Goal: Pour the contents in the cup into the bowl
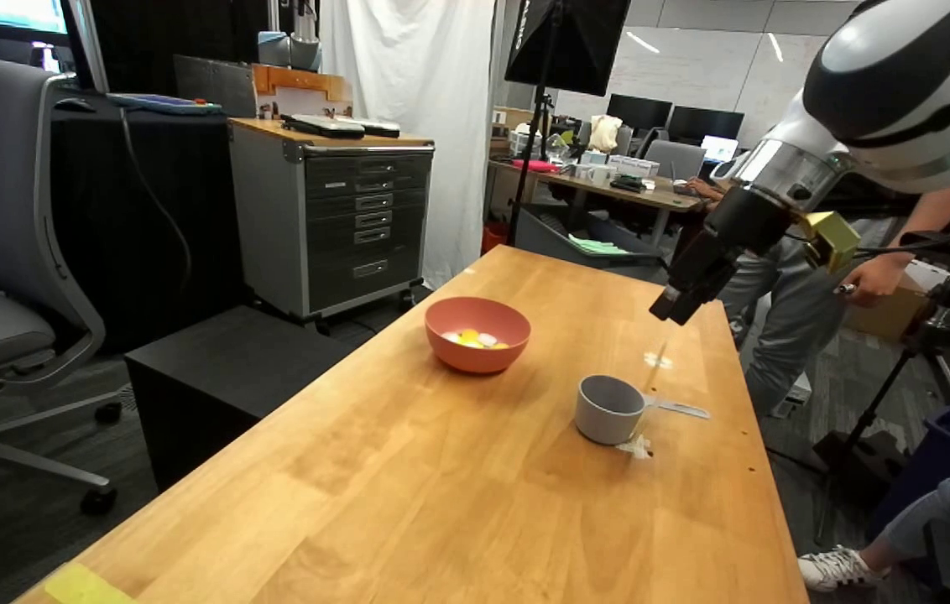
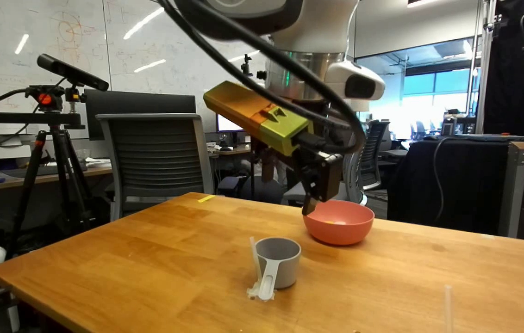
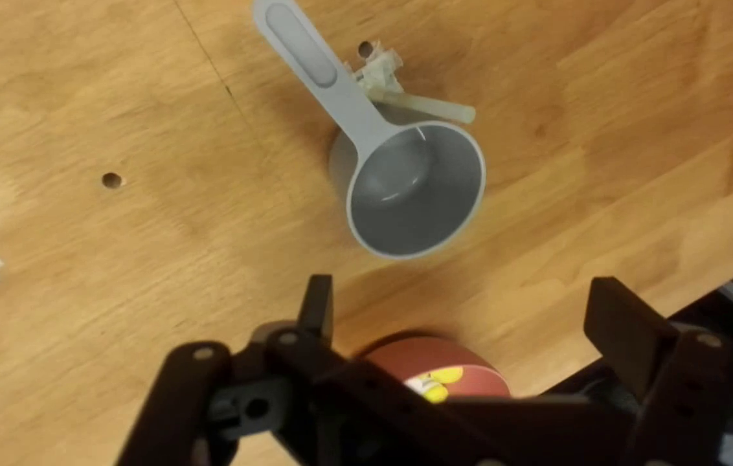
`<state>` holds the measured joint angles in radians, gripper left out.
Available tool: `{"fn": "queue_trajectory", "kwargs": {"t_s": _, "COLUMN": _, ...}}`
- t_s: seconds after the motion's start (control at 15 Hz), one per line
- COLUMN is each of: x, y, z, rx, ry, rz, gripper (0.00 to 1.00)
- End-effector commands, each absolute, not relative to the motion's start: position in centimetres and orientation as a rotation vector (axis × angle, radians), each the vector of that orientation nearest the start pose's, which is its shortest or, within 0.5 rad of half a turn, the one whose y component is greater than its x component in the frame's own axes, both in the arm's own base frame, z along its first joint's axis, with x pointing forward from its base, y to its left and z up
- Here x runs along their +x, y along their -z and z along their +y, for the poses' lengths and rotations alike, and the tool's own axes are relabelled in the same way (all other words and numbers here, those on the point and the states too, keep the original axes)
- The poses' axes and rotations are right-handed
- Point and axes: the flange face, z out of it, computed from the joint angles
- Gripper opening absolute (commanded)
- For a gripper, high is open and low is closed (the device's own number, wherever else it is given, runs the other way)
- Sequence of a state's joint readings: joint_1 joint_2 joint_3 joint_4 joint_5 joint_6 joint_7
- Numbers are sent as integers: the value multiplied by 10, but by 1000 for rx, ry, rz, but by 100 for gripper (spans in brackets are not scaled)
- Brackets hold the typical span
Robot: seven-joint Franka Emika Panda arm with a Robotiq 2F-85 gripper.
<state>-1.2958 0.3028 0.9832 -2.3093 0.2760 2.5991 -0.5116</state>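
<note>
The arm (image 1: 903,101) slants down over the tabletop (image 1: 441,486), its jaws hanging above it, tilted, spread wide and released. Lower than the jaws, and beyond them in the wrist view, the cup (image 1: 606,426) stands upright with its handle (image 3: 315,68) pointing away from them; the bowl (image 1: 477,359), framed between the jaws there, holds the yellow and white bits (image 1: 469,335).

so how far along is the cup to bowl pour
Looks done: yellow and white pieces lie in the bowl, and the cup stands upright on the table, looking empty inside. In hand: nothing; the gripper is open, apart from the cup. Left: probably no pouring, since no contents show in the cup; perhaps just drawing away.
</note>
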Motion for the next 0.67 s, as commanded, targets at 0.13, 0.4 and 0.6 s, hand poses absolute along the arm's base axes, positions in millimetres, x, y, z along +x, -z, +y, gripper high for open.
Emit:
{"fn": "queue_trajectory", "kwargs": {"t_s": 0.13, "x": 498, "y": -342, "z": -169, "rx": -2931, "ry": 459, "rz": 81, "gripper": 100}}
{"fn": "queue_trajectory", "kwargs": {"t_s": 0.4, "x": 481, "y": -377, "z": -159, "rx": -3010, "ry": 461, "rz": 67, "gripper": 100}}
{"fn": "queue_trajectory", "kwargs": {"t_s": 0.6, "x": 465, "y": -392, "z": -142, "rx": -3032, "ry": 420, "rz": -1, "gripper": 100}}
